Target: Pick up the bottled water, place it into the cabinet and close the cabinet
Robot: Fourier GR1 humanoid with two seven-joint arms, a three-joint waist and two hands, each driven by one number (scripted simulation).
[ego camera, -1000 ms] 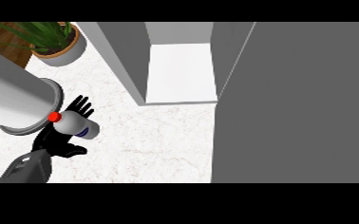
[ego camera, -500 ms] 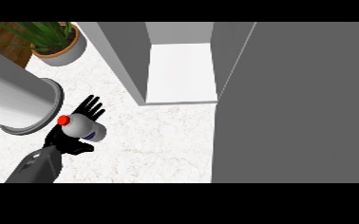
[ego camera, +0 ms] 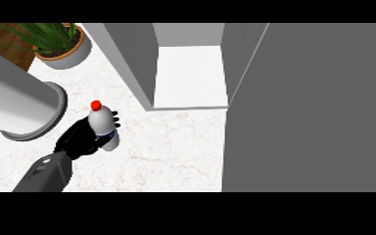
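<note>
- The left hand (ego camera: 79, 139), low at the view's left, has its fingers curled round the bottle (ego camera: 103, 127) and clamped on its lower body; the right hand shows nowhere.
- The bottle is held over the pale counter (ego camera: 169, 149), tilted, its red cap (ego camera: 95, 104) pointing up and away; whether its base touches the counter I cannot tell.
- Just to the bottle's left stands a grey cylinder (ego camera: 26, 112). A swing that way could knock the bottle against it.
- Farther on, the cabinet (ego camera: 189, 77) stands open, its white floor bare. Its near-left wall (ego camera: 132, 64) lies between bottle and opening, so a straight carry risks clipping that edge.
- The open door (ego camera: 301, 104) fills the right side; the bottle set too shallow might block its closing.
- The potted plant (ego camera: 55, 42) sits far left, well out of the way.
</note>
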